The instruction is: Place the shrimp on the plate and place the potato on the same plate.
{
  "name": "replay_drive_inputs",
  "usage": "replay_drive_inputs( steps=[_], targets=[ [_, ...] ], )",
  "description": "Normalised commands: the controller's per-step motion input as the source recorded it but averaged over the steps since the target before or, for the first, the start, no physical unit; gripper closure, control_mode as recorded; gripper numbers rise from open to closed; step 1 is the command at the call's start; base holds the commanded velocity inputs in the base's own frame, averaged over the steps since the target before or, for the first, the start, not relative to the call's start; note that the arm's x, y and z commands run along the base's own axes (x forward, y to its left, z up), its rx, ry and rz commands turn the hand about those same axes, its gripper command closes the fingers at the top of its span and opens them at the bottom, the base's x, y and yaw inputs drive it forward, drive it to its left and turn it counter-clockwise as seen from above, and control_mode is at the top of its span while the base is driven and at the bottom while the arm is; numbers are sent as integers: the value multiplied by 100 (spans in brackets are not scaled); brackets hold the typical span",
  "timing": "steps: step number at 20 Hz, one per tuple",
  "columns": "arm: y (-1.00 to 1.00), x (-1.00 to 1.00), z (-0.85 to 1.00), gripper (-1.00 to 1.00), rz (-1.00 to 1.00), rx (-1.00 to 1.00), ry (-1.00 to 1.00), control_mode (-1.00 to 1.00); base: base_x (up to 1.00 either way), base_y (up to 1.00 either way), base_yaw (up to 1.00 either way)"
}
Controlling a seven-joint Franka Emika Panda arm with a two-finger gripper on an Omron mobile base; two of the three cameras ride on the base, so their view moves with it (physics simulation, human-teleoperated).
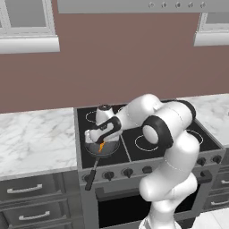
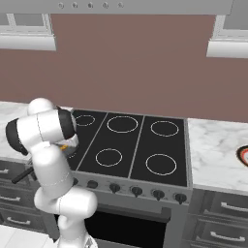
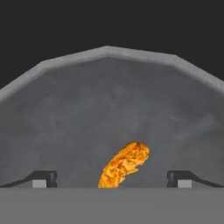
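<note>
The shrimp [image 3: 124,165], a small curved orange piece, lies on the floor of a black frying pan [image 3: 105,50] on the stove's front left burner. My gripper [image 3: 112,179] hangs low over the pan, open, with one fingertip [image 3: 43,178] on each side of the shrimp and neither touching it. From the left base view the shrimp [image 1: 101,146] shows just under the gripper [image 1: 99,142] inside the pan [image 1: 112,151]. A sliver of the plate [image 2: 244,155], dark-rimmed with a red ring, sits on the counter at the far right. The potato is out of view.
The pan's long handle [image 1: 91,176] sticks out over the stove's front edge, above the knobs [image 1: 127,171]. The black cooktop [image 2: 131,145] has several ringed burners. Marble counters [image 1: 36,138] flank it on both sides, with drawers below.
</note>
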Motion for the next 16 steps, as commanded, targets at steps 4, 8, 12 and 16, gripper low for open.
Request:
replay_drive_inputs(
  steps=[4,8,12,16],
  targets=[
    [2,3,-16,-100,0,0,0,-100,0,0,0],
    [0,0,-16,-100,0,0,0,-100,0,0,0],
    [0,0,-12,-100,0,0,0,-100,0,0,0],
    [0,0,-23,-100,0,0,0,-100,0,0,0]
  ],
)
